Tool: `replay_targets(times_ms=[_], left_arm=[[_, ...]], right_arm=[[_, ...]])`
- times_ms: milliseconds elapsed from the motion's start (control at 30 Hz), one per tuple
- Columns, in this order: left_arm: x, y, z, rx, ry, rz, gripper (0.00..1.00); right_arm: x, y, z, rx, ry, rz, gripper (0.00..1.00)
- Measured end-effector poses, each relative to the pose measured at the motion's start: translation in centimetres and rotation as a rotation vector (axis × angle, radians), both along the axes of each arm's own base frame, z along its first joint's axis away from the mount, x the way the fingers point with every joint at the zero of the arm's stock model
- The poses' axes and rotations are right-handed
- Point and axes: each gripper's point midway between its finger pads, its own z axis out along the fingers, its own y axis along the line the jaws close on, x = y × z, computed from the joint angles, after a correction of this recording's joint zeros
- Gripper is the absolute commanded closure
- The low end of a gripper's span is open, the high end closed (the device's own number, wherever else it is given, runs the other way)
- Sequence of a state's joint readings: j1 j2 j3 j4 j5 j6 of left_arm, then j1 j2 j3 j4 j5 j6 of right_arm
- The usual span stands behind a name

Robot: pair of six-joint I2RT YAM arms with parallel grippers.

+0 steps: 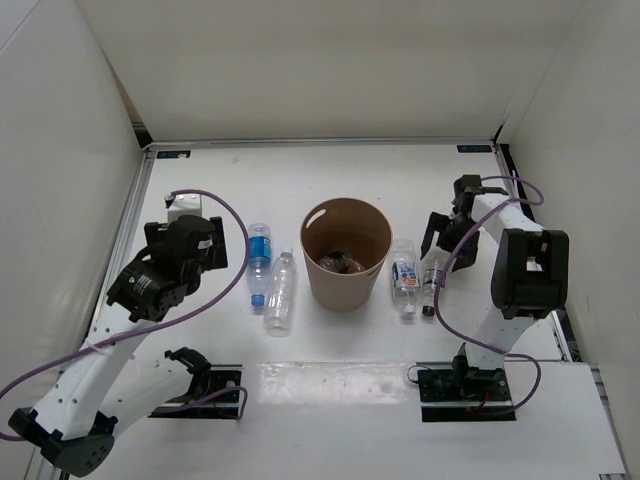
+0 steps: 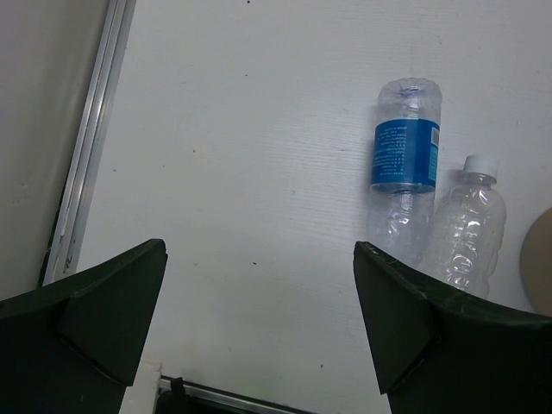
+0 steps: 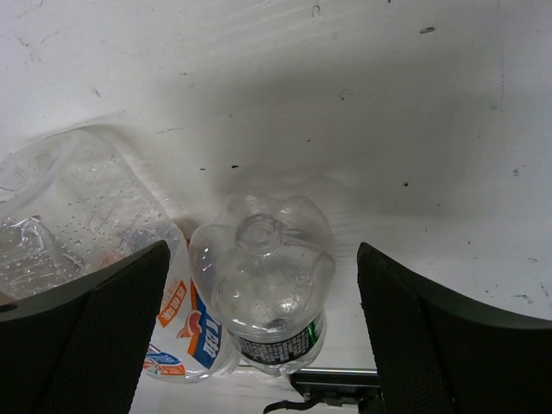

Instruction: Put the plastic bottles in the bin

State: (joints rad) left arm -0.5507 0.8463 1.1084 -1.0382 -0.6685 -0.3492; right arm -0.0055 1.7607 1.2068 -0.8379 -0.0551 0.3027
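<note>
Dark-labelled bottle (image 3: pixel 263 289) touching orange-labelled bottle (image 3: pixel 103 216)

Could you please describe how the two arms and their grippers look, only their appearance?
The left arm and the right arm both have white links with bulky black joint housings, and a purple cable loops along each. The left gripper and the right gripper have broad, dark, wedge-shaped fingers.

The white table (image 1: pixel 330 180) bears the bin (image 1: pixel 345 291). Left of it lie a blue-label bottle (image 1: pixel 259 258) and a clear bottle (image 1: pixel 281 293). To its right lie an orange-label bottle (image 1: pixel 404 274) and a dark-label bottle (image 3: pixel 266 280).
</note>
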Motion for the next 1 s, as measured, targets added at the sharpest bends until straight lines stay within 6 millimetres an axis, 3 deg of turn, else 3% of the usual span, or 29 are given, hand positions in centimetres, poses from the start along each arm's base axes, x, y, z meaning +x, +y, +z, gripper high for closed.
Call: replay_targets(times_ms=[100,267,433,633,767,1000], left_arm=[[0.0,0.0,-0.1,0.002,0.003,0.000,0.00],[0.0,0.0,-0.1,0.002,0.003,0.000,0.00],[0.0,0.0,-0.1,0.002,0.002,0.000,0.00],[-0.1,0.1,0.1,-0.002,-0.005,0.002,0.00],[-0.2,0.2,0.3,-0.007,-0.016,0.004,0.00],[-0.3,0.3,0.4,-0.007,-0.019,0.006,0.00]], right_arm=[[-0.3,0.1,-0.2,0.000,0.009,0.004,0.10],[-1.2,0.1,-0.7,-0.002,0.033,0.000,0.23],[-2.1,0.6,-0.7,0.026,0.045,0.001,0.25],[-2.7,2.1,-0.6,0.022,0.050,0.045,0.33],[-3.3,2.9,-0.4,0.026,0.052,0.052,0.49],[-3.3,1.7,1.5,0.035,-0.014,-0.034,0.74]])
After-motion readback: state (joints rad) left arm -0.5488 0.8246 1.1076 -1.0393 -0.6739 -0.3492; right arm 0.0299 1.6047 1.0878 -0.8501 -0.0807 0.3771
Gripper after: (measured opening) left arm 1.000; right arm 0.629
